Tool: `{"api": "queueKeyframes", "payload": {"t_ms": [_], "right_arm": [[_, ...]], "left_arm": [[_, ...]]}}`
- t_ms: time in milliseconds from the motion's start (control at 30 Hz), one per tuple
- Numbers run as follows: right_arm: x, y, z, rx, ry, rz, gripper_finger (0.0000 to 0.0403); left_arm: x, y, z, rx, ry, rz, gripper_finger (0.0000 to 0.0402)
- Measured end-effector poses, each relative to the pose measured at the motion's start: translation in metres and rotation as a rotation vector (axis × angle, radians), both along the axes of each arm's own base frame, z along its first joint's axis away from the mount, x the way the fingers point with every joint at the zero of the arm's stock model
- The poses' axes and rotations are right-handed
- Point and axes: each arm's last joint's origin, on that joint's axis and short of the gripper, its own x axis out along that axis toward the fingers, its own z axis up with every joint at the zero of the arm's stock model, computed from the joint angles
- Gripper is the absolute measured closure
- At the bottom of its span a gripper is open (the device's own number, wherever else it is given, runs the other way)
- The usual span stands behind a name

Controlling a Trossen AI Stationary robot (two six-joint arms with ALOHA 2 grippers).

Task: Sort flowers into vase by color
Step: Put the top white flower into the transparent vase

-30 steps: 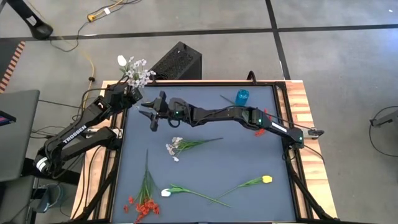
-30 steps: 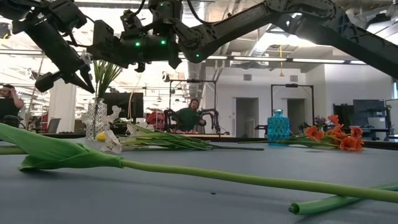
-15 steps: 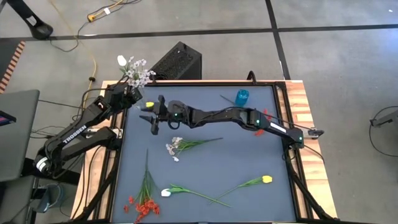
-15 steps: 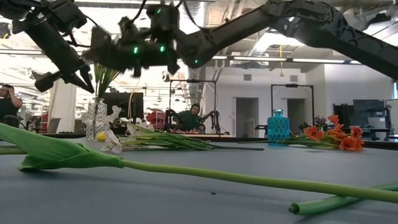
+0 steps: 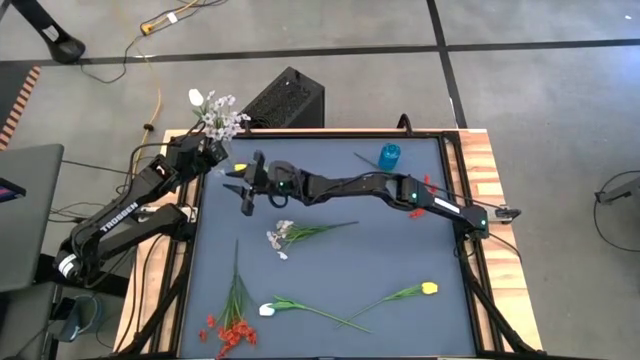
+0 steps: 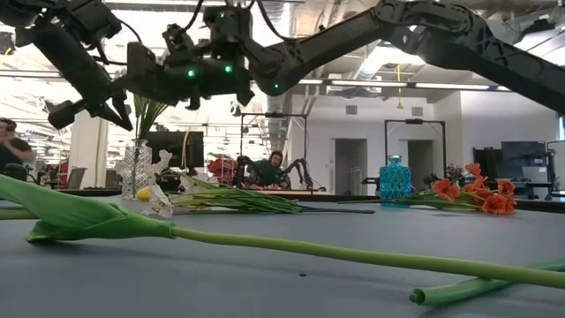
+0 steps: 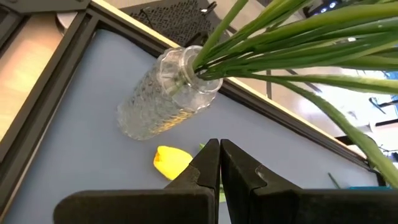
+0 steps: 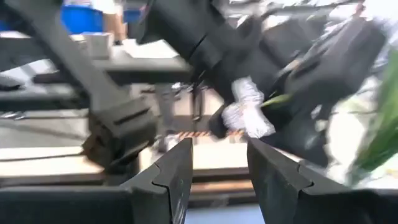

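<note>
Above the far left corner of the table, my right gripper hangs with its fingers apart and nothing between them, close beside the clear vase that already holds a bunch of white-bloomed stems. My left gripper sits just over that vase with its fingers pressed together, empty.

I judge I am between flowers: nothing is in hand, and the next move calls for turning back to the table and coming down on a stem. The nearest is a yellow flower beside the clear vase; the white flower is lying flat mid-table, its long axis running roughly left to right, bloom toward my left arm, stem tip toward my right. Another yellow flower, the red flowers and a white bud lie near the front. The blue vase stands far right.
</note>
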Motion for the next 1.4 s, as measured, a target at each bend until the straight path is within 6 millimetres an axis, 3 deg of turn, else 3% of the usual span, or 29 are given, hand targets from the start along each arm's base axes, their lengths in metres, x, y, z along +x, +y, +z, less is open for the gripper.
{"api": "queueKeyframes", "payload": {"t_ms": [233,567,767,1067,1400], "right_arm": [[-0.001,-0.005,0.012,-0.020,-0.069,-0.067,0.0226],[0.000,-0.007,0.008,-0.018,-0.056,-0.071,0.0236],[0.000,-0.007,0.008,-0.017,-0.054,-0.071,0.0272],[0.000,-0.007,0.007,-0.016,-0.051,-0.070,0.0383],[-0.002,-0.023,0.002,-0.010,-0.001,-0.099,0.0385]], "left_arm": [[0.000,-0.001,-0.001,-0.011,-0.002,-0.016,0.0401],[0.000,-0.001,-0.001,-0.014,-0.005,-0.020,0.0401],[0.000,-0.001,-0.001,-0.014,-0.005,-0.020,0.0401],[0.000,-0.001,-0.001,-0.018,-0.012,-0.016,0.0401],[-0.003,-0.007,0.005,0.033,-0.026,-0.060,0.0401]]}}
